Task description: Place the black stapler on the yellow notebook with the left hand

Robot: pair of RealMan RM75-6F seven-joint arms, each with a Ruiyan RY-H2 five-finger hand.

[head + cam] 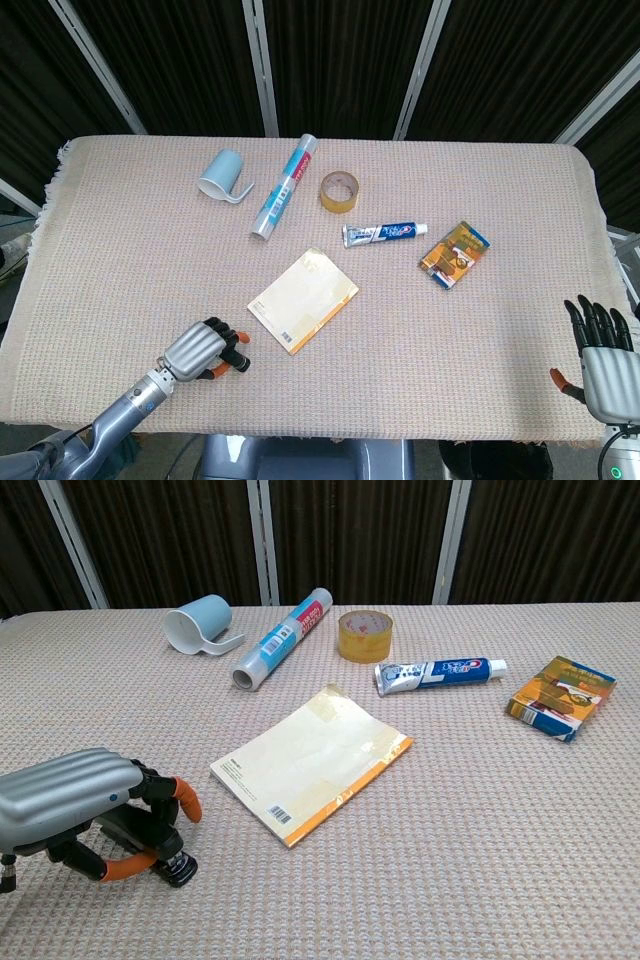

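The black stapler (177, 864) lies on the cloth near the front left, mostly covered by my left hand (75, 800). That hand's fingers (182, 798) curl over the stapler's top and the thumb comes in from the near side, so it grips the stapler. In the head view the left hand (200, 348) sits left of the yellow notebook (303, 300), with only the stapler's tip (241, 364) showing. The notebook (312, 760) lies flat at the table's middle, a short way right of the stapler. My right hand (600, 358) hovers at the front right edge, fingers spread, holding nothing.
Along the back lie a light blue cup (222, 172) on its side, a rolled tube (284, 186) and a tape roll (339, 191). A toothpaste tube (385, 233) and a small orange box (455, 253) lie right of the notebook.
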